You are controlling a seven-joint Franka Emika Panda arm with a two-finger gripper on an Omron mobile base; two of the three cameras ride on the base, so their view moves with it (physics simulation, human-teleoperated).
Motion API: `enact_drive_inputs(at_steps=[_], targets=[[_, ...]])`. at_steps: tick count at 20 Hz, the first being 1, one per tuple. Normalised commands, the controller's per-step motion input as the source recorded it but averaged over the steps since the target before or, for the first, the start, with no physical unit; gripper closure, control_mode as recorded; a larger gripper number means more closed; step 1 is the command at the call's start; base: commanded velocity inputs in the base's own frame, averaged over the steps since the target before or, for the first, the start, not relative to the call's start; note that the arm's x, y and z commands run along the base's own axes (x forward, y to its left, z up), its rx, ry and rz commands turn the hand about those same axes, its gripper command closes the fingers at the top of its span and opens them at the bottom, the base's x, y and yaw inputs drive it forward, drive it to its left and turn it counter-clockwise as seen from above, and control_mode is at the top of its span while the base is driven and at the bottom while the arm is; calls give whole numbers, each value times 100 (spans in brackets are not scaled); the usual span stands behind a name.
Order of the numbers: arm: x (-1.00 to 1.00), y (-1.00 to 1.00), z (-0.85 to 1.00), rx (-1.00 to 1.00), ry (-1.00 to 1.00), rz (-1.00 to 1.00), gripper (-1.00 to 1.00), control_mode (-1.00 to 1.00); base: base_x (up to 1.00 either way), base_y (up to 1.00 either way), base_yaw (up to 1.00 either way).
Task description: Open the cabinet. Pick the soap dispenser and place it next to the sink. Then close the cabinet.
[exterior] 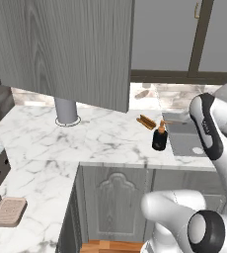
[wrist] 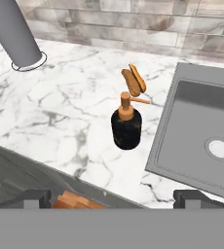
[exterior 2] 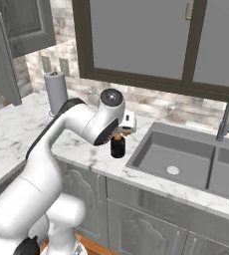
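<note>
Two dark tips of the tool (wrist: 112, 197) poke up at the bottom of the hand view, far apart, so the tool is wide open and holds nothing. Above them, in the middle of the frame, the black soap dispenser (wrist: 126, 125) with its orange pump stands upright on the white marble bench (wrist: 60, 112), just beside the grey sink (wrist: 201, 141). A small brown thing (wrist: 134, 81) lies behind it. At the upper left of the left base view the cabinet (exterior: 68, 49) door hangs open.
</note>
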Motion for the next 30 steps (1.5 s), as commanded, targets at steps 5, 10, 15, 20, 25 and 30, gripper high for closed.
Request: enact_drive_inputs(at_steps=[5,10,15,20,25,30], targets=[[-26,17,27,-7,0,-14,-100,-100,0,0,0],[-37,11,24,0,0,-9,-100,-100,0,0,0],[-36,5,13,0,0,-7,-100,-100,0,0,0],[-30,0,6,0,0,-3,-100,-100,0,0,0],[-24,0,10,0,0,0,-100,-100,0,0,0],[-23,10,3,0,0,0,-100,-100,0,0,0]])
